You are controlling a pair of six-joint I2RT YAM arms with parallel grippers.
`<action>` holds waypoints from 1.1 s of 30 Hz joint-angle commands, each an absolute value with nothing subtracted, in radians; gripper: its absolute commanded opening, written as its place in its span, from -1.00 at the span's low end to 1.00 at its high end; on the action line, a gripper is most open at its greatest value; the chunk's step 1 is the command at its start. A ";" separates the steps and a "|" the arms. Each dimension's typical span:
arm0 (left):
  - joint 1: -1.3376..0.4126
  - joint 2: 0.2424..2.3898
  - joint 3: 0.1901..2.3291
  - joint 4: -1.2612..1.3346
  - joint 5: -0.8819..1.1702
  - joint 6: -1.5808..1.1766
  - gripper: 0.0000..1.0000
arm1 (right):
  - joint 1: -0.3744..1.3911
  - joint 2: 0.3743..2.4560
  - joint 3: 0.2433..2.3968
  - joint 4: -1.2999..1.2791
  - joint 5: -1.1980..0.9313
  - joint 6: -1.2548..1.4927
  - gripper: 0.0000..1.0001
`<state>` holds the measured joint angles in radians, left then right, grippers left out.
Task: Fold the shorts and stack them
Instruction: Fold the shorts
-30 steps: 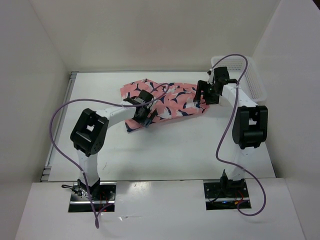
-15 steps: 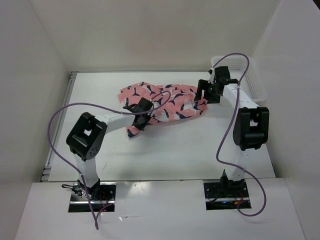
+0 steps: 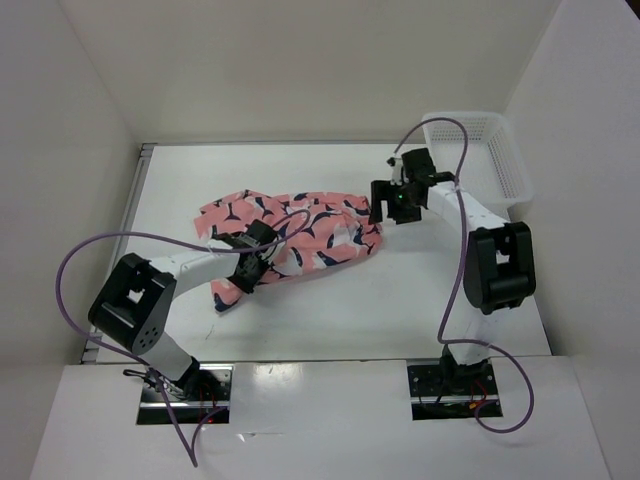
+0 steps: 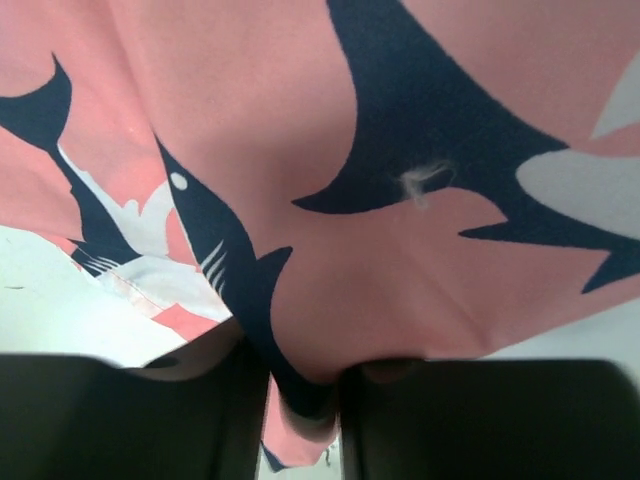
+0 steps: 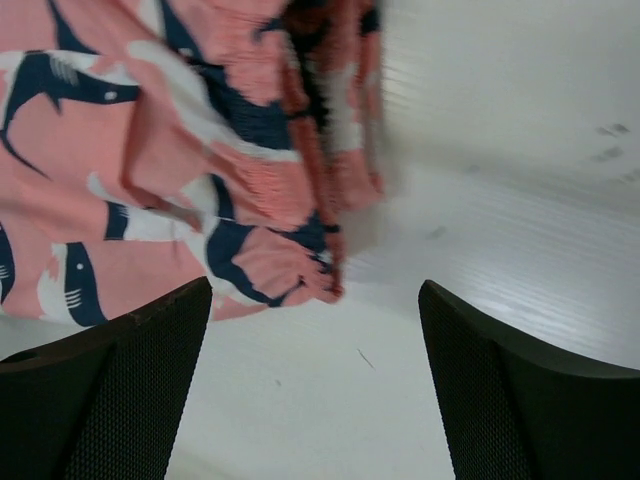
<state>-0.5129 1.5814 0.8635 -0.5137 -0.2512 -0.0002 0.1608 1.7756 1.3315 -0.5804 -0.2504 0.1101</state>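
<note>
The salmon-pink shorts (image 3: 300, 235) with navy and white shark shapes lie crumpled across the middle of the table. My left gripper (image 3: 250, 268) is shut on a fold of the shorts (image 4: 330, 200) near their front left edge; the cloth fills the left wrist view and is pinched between the black fingers (image 4: 480, 420). My right gripper (image 3: 390, 205) is open and empty, well above the table beside the right end of the shorts (image 5: 200, 150), whose gathered waistband lies ahead of the spread fingers (image 5: 520, 400).
A white mesh basket (image 3: 490, 150) stands at the back right corner. White walls close in the table (image 3: 420, 300) at the back and on both sides. Purple cables loop from both arms.
My left gripper has dragged the shorts toward the left and the front. My right gripper has moved left and a little forward.
</note>
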 commanded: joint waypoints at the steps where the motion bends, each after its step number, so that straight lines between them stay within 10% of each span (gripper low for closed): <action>1: -0.503 1.569 0.903 -0.563 -0.246 0.000 -0.21 | 0.230 1.822 1.406 -0.505 -0.264 0.072 0.79; 6: -0.466 1.569 1.052 -0.607 -0.198 0.000 0.81 | 0.230 1.969 1.537 -0.494 -0.226 0.014 0.84; 18: -0.226 1.491 1.281 -0.782 0.034 0.000 0.91 | 0.230 2.129 1.552 -0.460 -0.248 -0.028 0.75; 33: 0.038 1.730 1.229 -0.689 0.216 0.000 0.98 | 0.239 2.079 1.471 -0.469 -0.200 0.054 -1.00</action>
